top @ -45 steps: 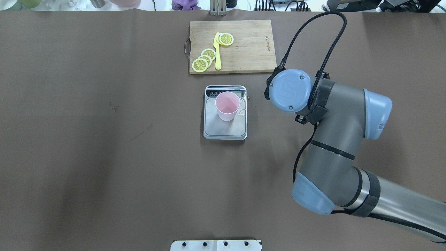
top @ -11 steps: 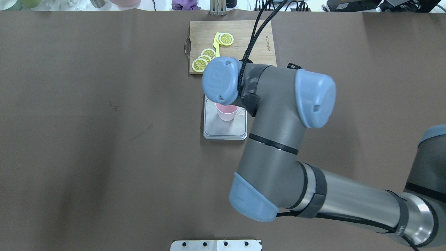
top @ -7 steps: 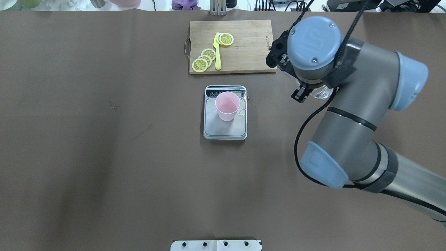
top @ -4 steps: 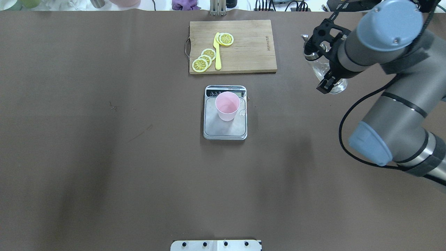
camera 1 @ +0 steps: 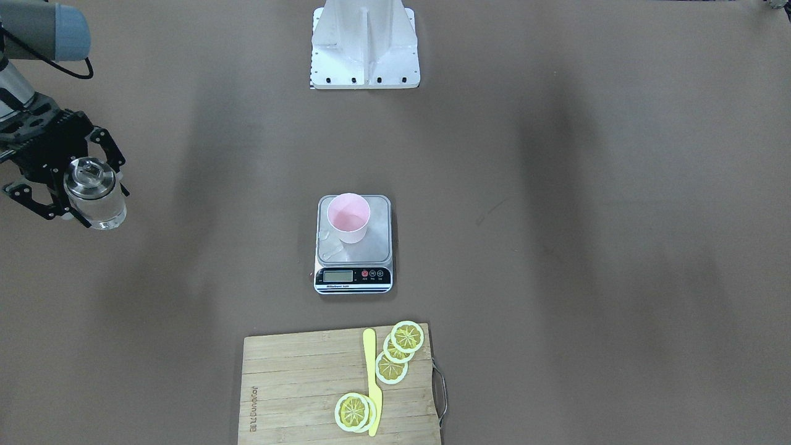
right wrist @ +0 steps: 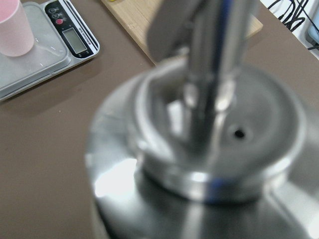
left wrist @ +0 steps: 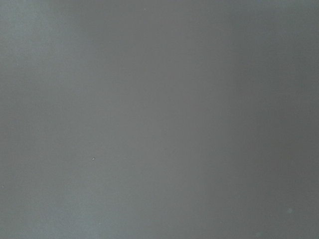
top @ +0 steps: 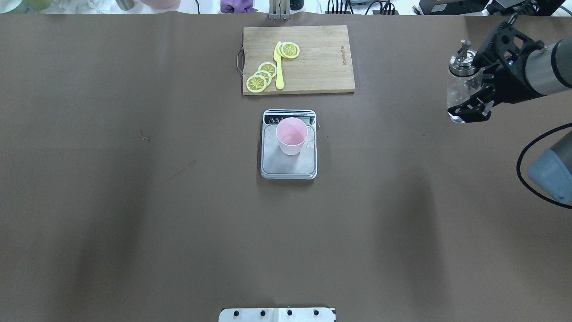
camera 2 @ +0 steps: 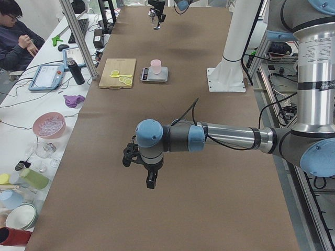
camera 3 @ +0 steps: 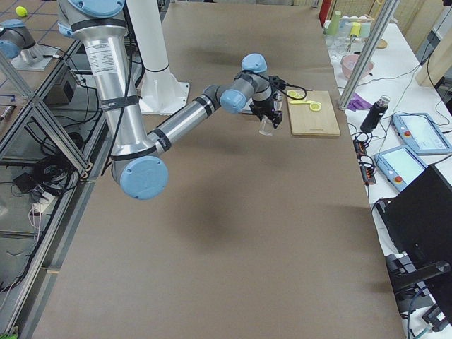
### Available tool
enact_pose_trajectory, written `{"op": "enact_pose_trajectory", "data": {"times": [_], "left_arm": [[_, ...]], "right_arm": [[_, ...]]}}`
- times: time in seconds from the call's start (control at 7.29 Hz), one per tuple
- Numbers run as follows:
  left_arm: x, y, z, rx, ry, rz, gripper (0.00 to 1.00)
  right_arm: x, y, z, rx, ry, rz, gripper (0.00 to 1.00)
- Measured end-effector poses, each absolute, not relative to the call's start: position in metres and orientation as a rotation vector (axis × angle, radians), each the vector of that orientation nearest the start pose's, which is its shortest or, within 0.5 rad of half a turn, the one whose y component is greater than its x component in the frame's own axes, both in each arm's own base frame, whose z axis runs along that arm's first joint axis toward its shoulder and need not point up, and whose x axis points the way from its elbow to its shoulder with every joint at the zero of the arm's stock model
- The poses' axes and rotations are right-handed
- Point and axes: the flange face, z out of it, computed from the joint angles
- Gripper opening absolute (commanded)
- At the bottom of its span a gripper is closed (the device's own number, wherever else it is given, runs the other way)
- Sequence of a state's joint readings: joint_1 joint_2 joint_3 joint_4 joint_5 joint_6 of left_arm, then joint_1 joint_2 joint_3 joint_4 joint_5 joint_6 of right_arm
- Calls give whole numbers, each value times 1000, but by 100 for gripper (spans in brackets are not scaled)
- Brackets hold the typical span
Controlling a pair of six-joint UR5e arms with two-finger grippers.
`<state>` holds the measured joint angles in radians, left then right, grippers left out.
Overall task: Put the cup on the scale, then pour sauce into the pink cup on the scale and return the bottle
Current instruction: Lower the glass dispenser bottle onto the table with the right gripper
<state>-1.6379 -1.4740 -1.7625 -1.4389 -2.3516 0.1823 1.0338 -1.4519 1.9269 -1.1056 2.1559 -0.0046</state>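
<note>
You're in a robotics lab: arms [camera 2: 230, 137] on a white pedestal [camera 1: 364, 43] at a brown-covered table [top: 134, 201], aluminium frame posts [camera 2: 78, 36], teach pendants [camera 3: 420, 134] and cables [top: 357, 6] on the far bench [camera 2: 21, 112].

one cup [top: 291, 135], one scale [top: 288, 168], one bottle [top: 463, 87] (glass)

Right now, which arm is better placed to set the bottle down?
Right. The right gripper holds the bottle upright, off to the side of the scale. The left gripper hangs far away over the table, nowhere near the bottle.

Cutting board [top: 313, 58], lemon slices [top: 261, 77], yellow knife [top: 279, 67].
</note>
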Motion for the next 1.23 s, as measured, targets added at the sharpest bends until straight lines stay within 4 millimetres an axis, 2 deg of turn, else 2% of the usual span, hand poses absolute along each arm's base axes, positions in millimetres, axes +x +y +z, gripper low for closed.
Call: {"op": "enact_pose_trajectory", "data": {"times": [0.27,0.55,0.96,1.23], "left_arm": [[-93,-441,621,66,779,96,98],[-93,-441,619,69,779,97,98],[-93,-440,619,70,780,98,98],[-93,-440,619,69,779,97,98]], "right_arm": [[-190,-485,410,820,-840,-767,0],[-189,-485,452,881,-894,-750,0],[-190,-481,533,972,-991,-691,0],[-190,-474,559,997,-1038,-674,0]]}}
